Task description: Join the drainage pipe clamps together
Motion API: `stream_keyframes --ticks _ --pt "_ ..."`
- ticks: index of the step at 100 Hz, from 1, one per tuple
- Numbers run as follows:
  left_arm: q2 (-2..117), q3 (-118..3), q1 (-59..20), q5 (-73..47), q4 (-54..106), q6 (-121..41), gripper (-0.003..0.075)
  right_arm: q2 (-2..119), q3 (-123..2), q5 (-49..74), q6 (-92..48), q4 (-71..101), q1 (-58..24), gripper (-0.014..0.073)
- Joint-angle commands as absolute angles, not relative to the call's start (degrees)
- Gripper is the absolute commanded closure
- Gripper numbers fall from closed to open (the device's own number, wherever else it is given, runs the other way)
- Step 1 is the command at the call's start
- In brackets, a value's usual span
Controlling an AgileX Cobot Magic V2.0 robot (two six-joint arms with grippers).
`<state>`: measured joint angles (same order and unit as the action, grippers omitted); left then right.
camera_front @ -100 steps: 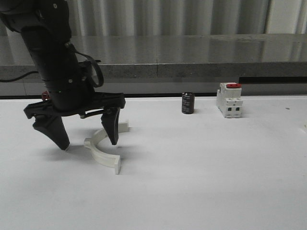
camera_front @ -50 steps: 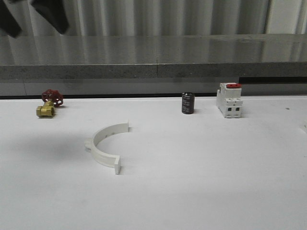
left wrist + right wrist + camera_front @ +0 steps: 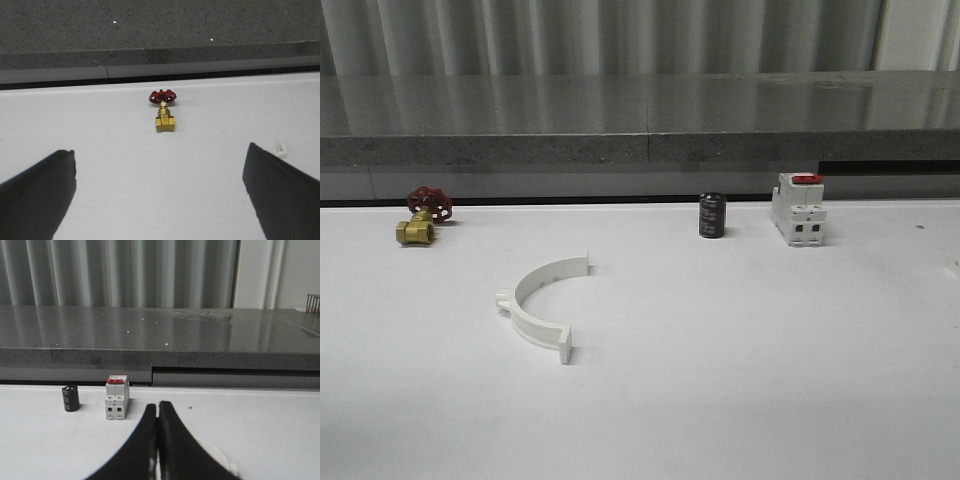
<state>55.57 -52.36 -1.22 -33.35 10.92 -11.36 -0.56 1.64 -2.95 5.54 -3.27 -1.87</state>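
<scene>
White table (image 3: pixel 740 380) holds one clamp (image 3: pixel 542 304) lying alone, unjoined. My left gripper (image 3: pixel 160 200) gapes empty; my right gripper (image 3: pixel 158 450) is pinched closed, perhaps above the other half (image 3: pixel 215 455). Joining remains.

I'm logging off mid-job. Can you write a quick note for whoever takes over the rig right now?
Left gripper: open wide, holding nothing, looking at the brass valve.
Right gripper: fingers shut together, and nothing can be seen between them.
One clamp half lies flat on the table, left of centre, untouched.
A white curved piece, probably the second half, lies just beyond the right fingers.
Done: nothing joined yet.
Left: pick up both halves, bring their end tabs together and connect them into a ring.
</scene>
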Motion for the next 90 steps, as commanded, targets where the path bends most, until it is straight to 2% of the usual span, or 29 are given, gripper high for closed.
stream_keyframes --ticks 1,19,29,43,62,75,90 --pt "48.5 -47.6 -1.1 -26.8 13.4 -11.6 0.007 -1.7 0.1 -8.7 5.2 -3.1 -1.6 0.0661" --pt "35.6 -36.6 -1.1 -26.1 13.8 -11.6 0.0078 -1.1 -4.2 -2.3 5.3 0.0 -1.6 0.0661" --pt "30.1 -32.1 -1.1 -26.1 13.9 -11.6 0.0149 1.3 -8.5 2.9 5.3 1.7 -1.6 0.0661" --pt "24.9 -27.7 -1.1 -26.1 14.0 -11.6 0.0366 9.3 -17.3 11.0 5.5 1.7 -1.6 0.0661" --pt "22.9 -26.2 -1.1 -26.1 14.0 -11.6 0.0739 27.0 -33.2 25.5 6.0 1.7 -1.6 0.0661" --pt "22.9 -26.1 -1.1 -26.1 14.0 -11.6 0.0741 39.1 -43.8 33.2 6.0 1.8 -1.6 0.0661" --pt "22.9 -26.1 -1.1 -26.1 14.0 -11.6 0.0741 48.4 -49.8 35.5 6.0 1.8 -1.6 0.0661"
